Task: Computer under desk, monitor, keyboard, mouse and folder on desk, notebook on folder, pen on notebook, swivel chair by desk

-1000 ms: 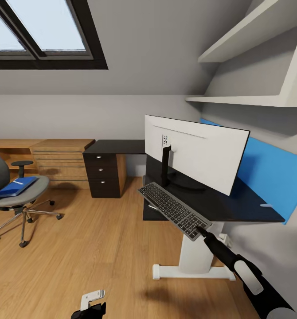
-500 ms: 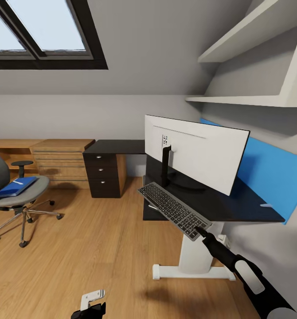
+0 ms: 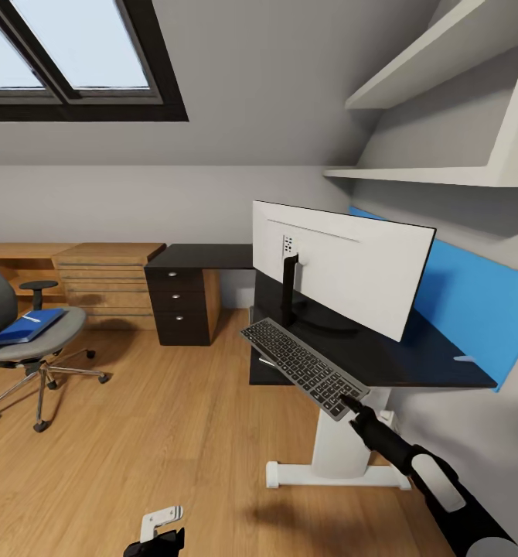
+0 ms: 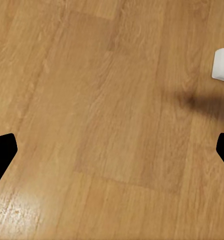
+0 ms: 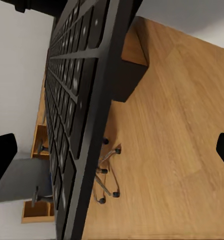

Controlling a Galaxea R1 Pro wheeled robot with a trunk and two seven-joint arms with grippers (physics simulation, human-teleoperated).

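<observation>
We see the right gripper (image 3: 350, 403) at the near end of the keyboard (image 3: 303, 367), though its jaws look spread in our right wrist view. The keyboard slants over the desk's (image 3: 437, 360) front edge, below the monitor (image 3: 352, 263). Our left gripper (image 3: 160, 526) hangs low over the floor (image 3: 174, 433), jaws spread. The folder (image 3: 25, 326) lies on the swivel chair (image 3: 27, 344).
</observation>
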